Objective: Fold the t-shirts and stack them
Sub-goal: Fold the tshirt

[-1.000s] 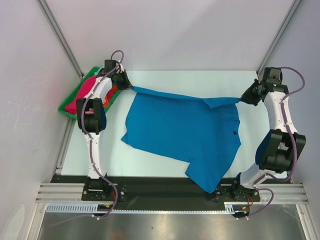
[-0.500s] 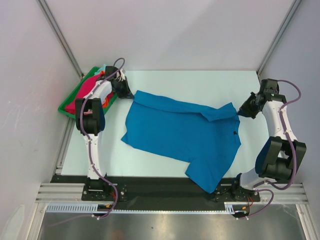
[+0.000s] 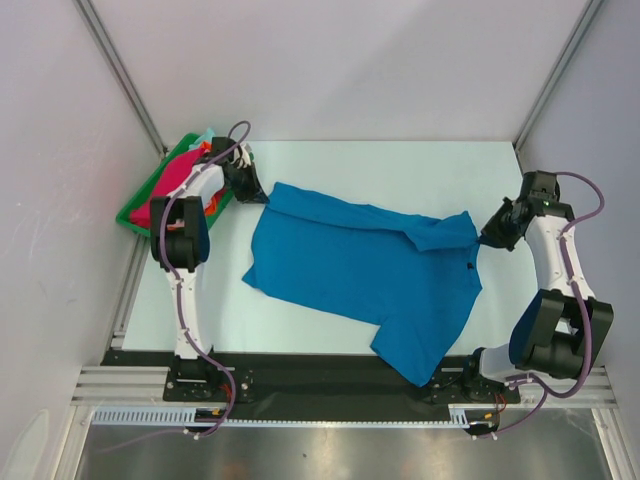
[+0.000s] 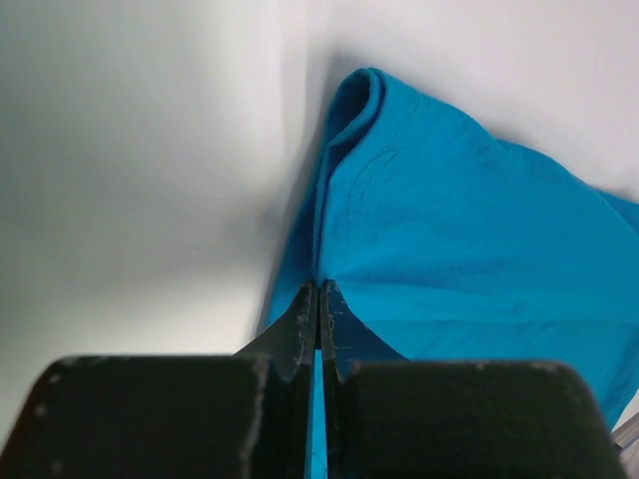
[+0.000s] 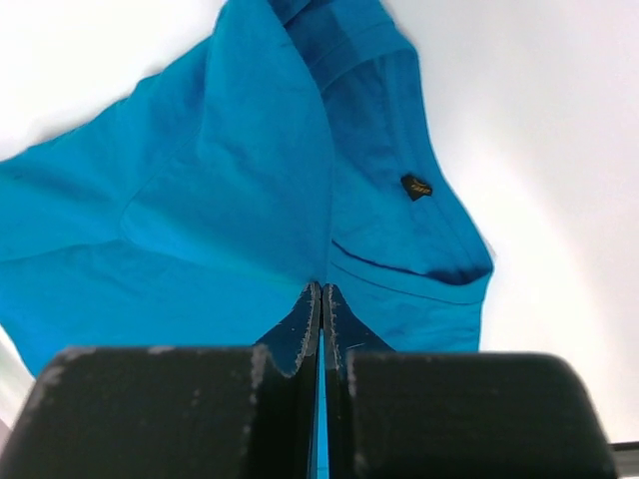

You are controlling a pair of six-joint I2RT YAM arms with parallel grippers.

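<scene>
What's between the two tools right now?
Only the blue t-shirt, its far edge running from left tool to right tool; the top view shows it.

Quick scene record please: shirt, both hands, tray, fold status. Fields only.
blue t-shirt: spread mostly flat on the table, far-right part folded over onto itself
left hand: shut, pinching the shirt's far-left corner
right hand: shut, pinching the shirt's far-right edge
green tray: far-left corner, holds a magenta shirt and other coloured cloth
fold status: not finished; blue shirt not yet stacked
</scene>
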